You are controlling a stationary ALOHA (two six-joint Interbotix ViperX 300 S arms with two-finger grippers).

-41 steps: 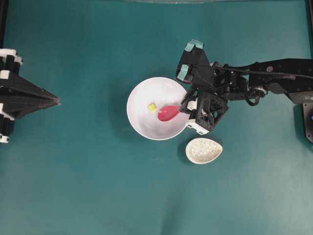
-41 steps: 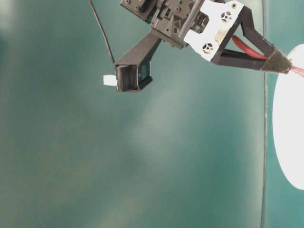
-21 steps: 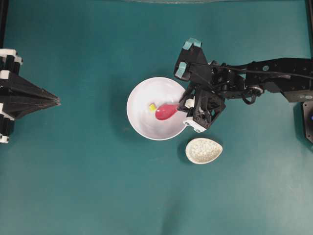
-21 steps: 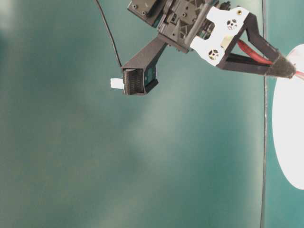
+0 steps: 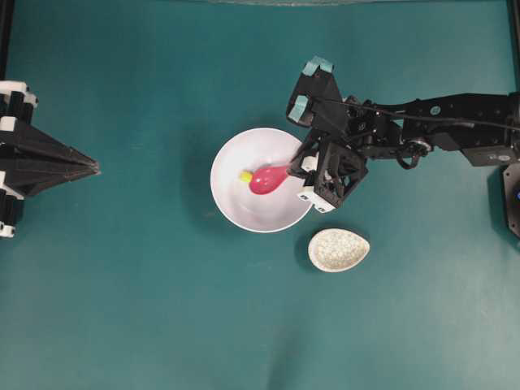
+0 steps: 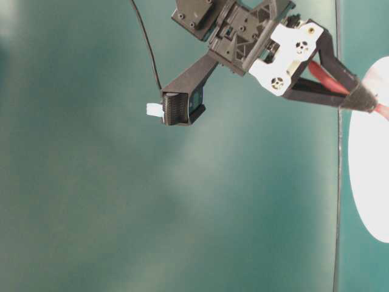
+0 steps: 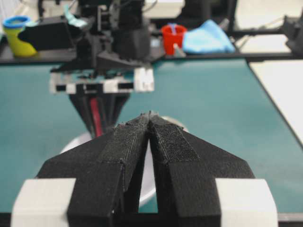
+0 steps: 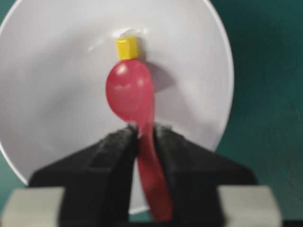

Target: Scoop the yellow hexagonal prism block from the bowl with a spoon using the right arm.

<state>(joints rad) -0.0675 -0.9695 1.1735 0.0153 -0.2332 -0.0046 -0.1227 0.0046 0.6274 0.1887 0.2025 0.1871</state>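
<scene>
Gripping the spoon (image 8: 130,92) by its handle with the right end effector (image 8: 142,135), jaws clamped tight on the pink-red shaft and nothing else between them. Holding the handle just behind the scoop, with the black fingertips over the bowl (image 5: 231,203) while the scoop alone works inside it. Reaching in over the right rim of the bowl in the overhead view, with the scoop lying low against the white inner surface.

Locating the yellow hexagonal prism block (image 8: 126,48) inside the bowl, touching the leading tip of the scoop; also showing as a yellow spot at the spoon's left end (image 5: 244,176) from overhead. Not yet sitting in the scoop: resting on the bowl surface just ahead of the lip. Judging the step in hand as the push-under, with the tip aimed straight at the block so that the bowl wall beyond it can act as a backstop.

Risking a slide: being small, the block is likely to skate ahead of the spoon on the glossy surface rather than ride up into it.

Parking the left end effector (image 7: 150,124) at the left edge of the tabletop (image 5: 146,309), jaws pressed together and holding nothing, well apart from the work. Leaving the speckled spoon rest (image 5: 339,249) just beside the bowl, unoccupied.
</scene>
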